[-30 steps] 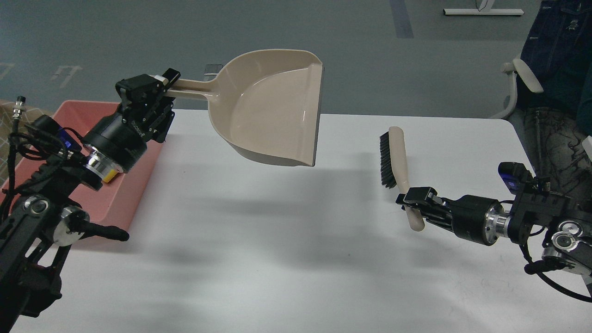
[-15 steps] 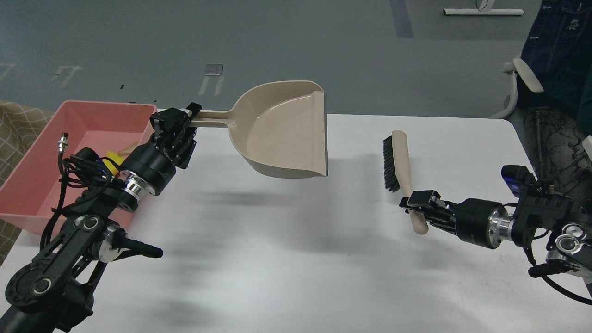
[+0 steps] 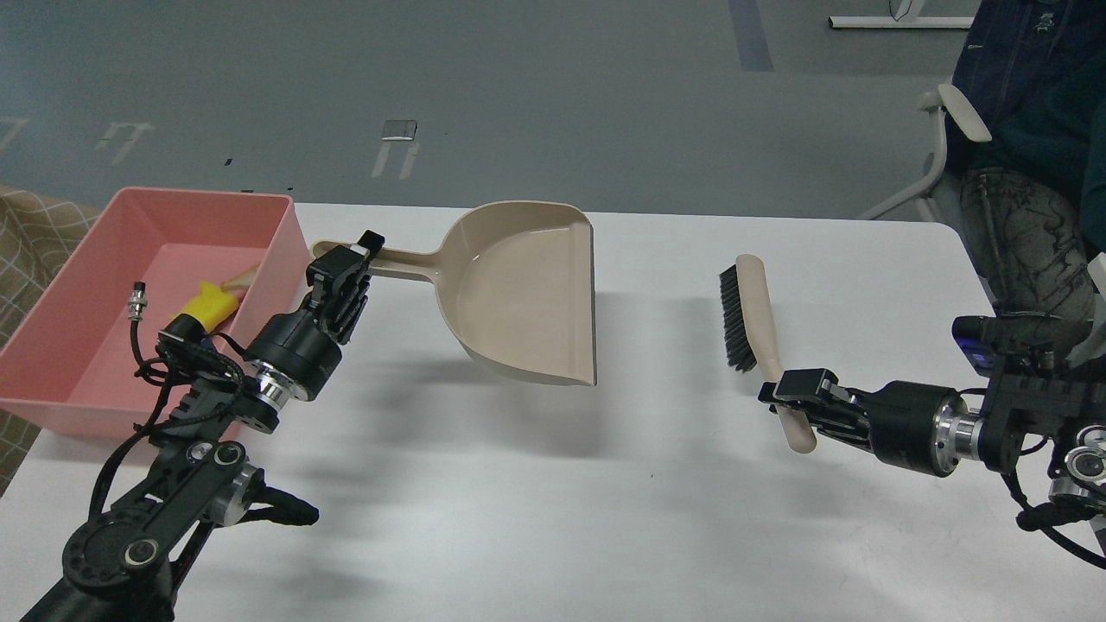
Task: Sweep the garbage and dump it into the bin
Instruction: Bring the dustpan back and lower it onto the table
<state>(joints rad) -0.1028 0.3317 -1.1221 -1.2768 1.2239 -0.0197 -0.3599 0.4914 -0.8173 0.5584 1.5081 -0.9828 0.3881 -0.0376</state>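
The pink bin point(image 3: 285, 226) stands at the table's left edge. Inside it lie the garbage pieces: the yellow chunk point(image 3: 207, 302) and the beige stick point(image 3: 242, 276) beside it. My left gripper point(image 3: 350, 259) is shut on the handle of the beige dustpan point(image 3: 527, 302), which it holds low over the table, right of the bin; the pan looks empty. My right gripper point(image 3: 799, 397) is shut on the handle of the beige hand brush point(image 3: 752, 315), its black bristles facing left, just above the table.
The white table point(image 3: 553, 501) stretches in front of both arms. A chair with a person's legs point(image 3: 1011, 225) is at the far right behind the table. A checked cloth point(image 3: 34, 233) shows left of the bin.
My left arm has lowered the dustpan and drawn it down toward the table, right of the bin. The brush has shifted slightly down and right. The garbage is now in plain view inside the bin.
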